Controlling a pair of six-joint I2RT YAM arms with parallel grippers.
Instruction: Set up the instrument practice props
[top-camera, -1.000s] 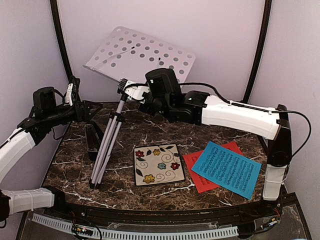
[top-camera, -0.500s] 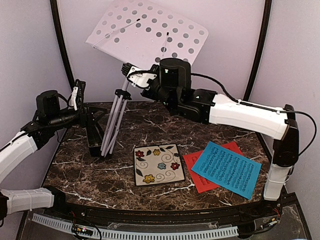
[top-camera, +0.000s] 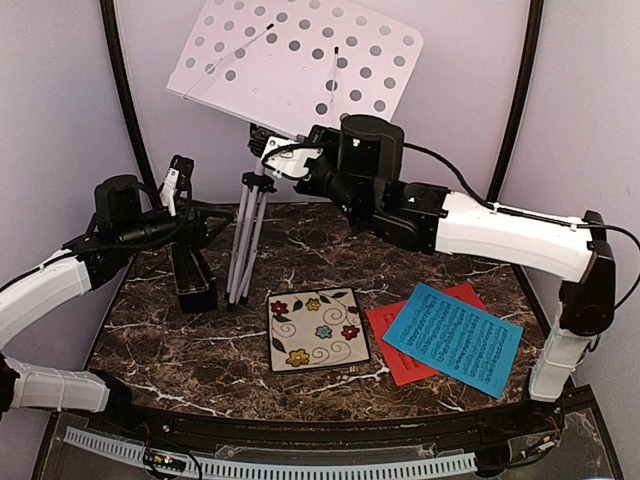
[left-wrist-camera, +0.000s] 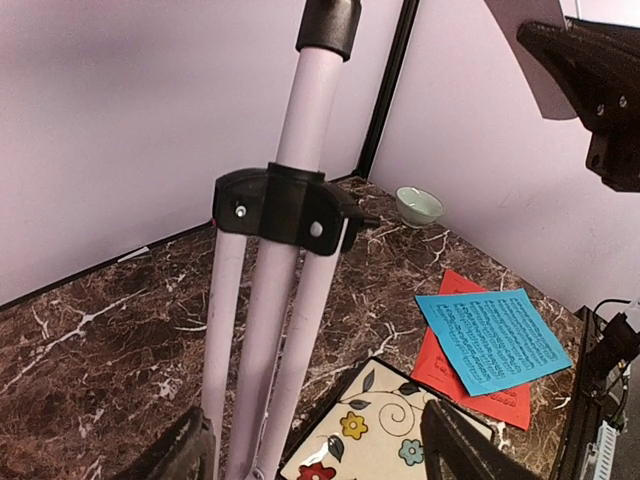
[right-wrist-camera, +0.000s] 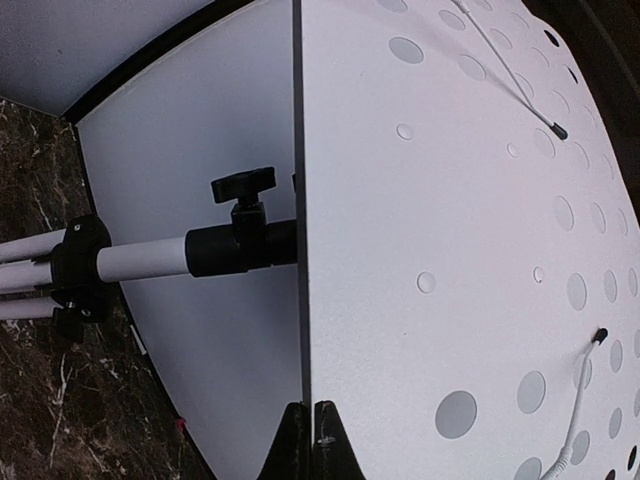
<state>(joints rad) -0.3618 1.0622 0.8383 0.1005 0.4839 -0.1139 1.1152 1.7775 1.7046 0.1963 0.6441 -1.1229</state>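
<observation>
A: Position of the music stand (top-camera: 296, 62)?

B: Toward the back left corner of the counter (top-camera: 150, 350). The tripod legs (top-camera: 245, 245) are folded together and lean slightly, with their tips down at the marble. The top view does not settle whether they bear on it. The perforated panel (right-wrist-camera: 450, 250) is held high against the back wall.

A: Right claw (right-wrist-camera: 307, 438)?

B: Pinched together on an edge of the panel. The wrist view shows both fingers flush against the thin sheet. In the top view it sits just under the panel, at the head of the pole.

A: Left claw (left-wrist-camera: 318, 432)?

B: Apart. The fingers (left-wrist-camera: 452, 448) stand either side of the legs, low down below the black collar (left-wrist-camera: 280, 205). One finger is just beside a leg, but I cannot tell if it touches.

A: Metronome (top-camera: 192, 282)?

B: Black and upright, near the left edge of the counter. It is just left of the legs and under the left arm's wrist in the top view.

A: Sheets?

B: The blue sheet (top-camera: 452, 338) lies flat across the red sheet (top-camera: 398, 350), near the front right corner. Only the left part and a back corner of the red show.

A: Other items?

B: A flowered tile (top-camera: 318, 328) lies flat at the middle of the front edge, between the legs and the sheets. A small pale bowl (left-wrist-camera: 418, 205) sits by the back right corner.
</observation>
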